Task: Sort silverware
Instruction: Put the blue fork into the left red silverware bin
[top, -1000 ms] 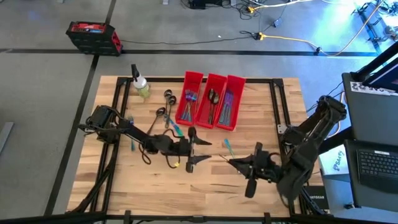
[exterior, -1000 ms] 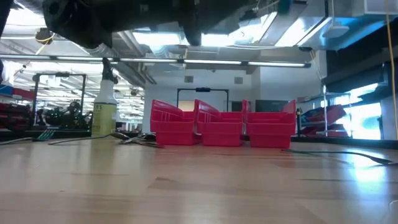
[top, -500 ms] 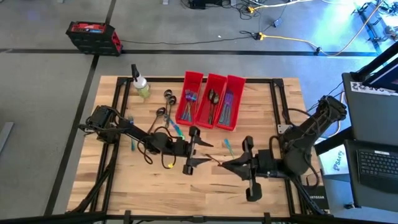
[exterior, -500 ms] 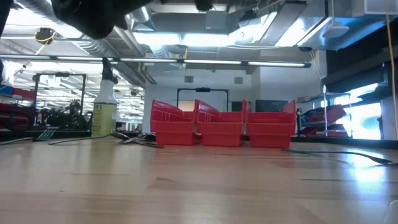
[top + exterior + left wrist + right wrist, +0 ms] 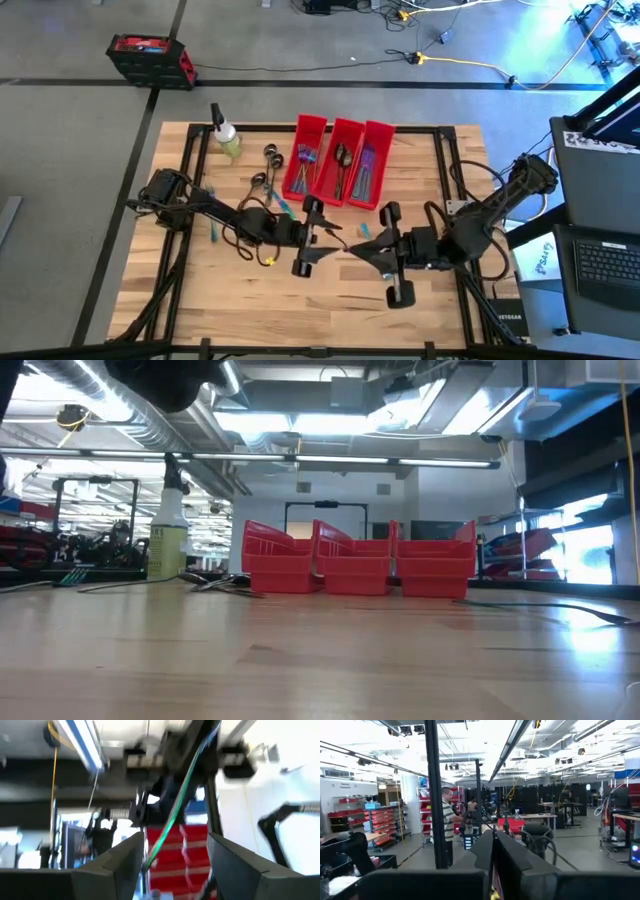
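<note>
Silverware piece passing between grippers, left fingers spread, right fingers pressed together, "NETGEAR" legible on a box.

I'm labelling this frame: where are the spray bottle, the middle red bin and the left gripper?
spray bottle (image 5: 226,136), high view, on its body.
middle red bin (image 5: 352,127), high view, on its far rim.
left gripper (image 5: 318,239), high view, midway between fingertips.

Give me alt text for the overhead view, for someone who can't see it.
Seen from above, two dark robot arms meet mid-table, the left claw and right claw facing each other over a wooden table. Three red bins at the far edge hold silverware; more pieces and a spray bottle lie to their left.
</note>
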Available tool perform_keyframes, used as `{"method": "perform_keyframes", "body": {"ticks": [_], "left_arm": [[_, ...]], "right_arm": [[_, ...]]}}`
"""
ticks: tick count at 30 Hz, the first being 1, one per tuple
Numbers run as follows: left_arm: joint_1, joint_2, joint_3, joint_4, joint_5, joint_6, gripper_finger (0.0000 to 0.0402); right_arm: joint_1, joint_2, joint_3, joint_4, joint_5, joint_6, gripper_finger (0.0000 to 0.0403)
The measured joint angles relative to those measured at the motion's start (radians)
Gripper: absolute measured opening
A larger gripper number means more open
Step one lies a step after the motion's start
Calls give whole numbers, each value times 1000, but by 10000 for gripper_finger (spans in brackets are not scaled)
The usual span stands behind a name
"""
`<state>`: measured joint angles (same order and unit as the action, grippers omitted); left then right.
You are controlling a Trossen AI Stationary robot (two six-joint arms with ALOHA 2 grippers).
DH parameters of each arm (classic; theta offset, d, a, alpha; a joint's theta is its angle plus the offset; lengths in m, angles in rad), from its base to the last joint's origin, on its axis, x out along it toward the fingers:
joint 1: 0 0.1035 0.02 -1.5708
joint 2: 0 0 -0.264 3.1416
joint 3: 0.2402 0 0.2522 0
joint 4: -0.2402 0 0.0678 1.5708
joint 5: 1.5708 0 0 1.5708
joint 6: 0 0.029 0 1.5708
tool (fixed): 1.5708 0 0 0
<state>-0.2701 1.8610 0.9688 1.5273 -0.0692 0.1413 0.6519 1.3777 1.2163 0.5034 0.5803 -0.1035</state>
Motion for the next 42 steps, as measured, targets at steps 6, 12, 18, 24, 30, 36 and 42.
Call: {"method": "perform_keyframes", "body": {"ticks": [6,12,18,24,30,36,42], "left_arm": [[14,-6,2,40,9,-12,186],[23,-6,9,40,8,-37,186],[24,-7,40,40,7,-8,186],[24,-7,43,40,7,15,163],[27,-7,43,22,11,10,111],[28,-7,43,2,11,-10,105],[28,-7,43,3,11,-10,105]], "right_arm": [[-27,-2,0,31,-60,-8,0],[-39,-2,0,40,-87,-12,0],[-39,-2,0,39,-87,-11,0],[-39,-2,0,50,-92,-25,0],[-38,-2,0,58,-95,-28,0],[-38,-2,0,71,-103,-32,0],[-38,-2,0,68,-103,-32,0]]}}
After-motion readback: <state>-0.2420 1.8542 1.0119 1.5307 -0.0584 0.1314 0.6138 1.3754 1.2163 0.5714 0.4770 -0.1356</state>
